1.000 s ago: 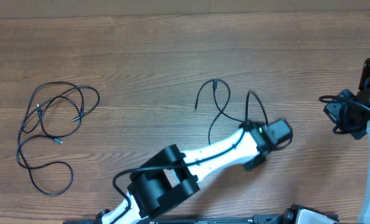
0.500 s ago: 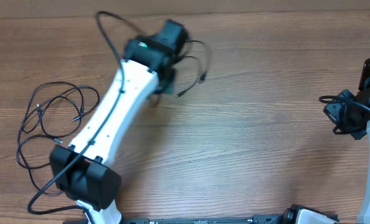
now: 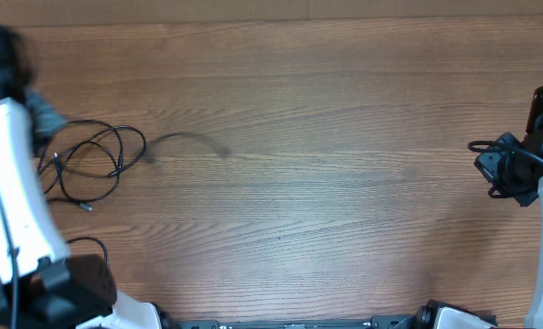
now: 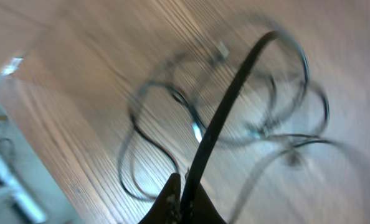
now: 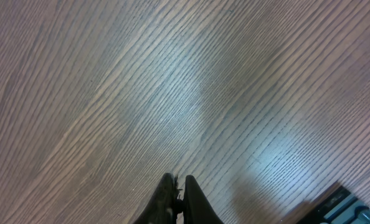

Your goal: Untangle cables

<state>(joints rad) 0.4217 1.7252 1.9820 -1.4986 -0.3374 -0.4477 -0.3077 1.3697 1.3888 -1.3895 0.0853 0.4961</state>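
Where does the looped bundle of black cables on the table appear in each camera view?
Overhead: the cable bundle lies at far left on the tabletop.
Left wrist: its blurred loops fill mid-frame, behind a single cable rising from the left claw.
Right wrist: not in view; bare wood only.
Shared landmark: the wood-grain tabletop.

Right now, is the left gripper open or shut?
Shut: the left gripper pinches a black cable that rises from between its closed fingertips.

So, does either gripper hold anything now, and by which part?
The left gripper pinches one cable by its cord; where along it cannot be told. The right gripper holds nothing.
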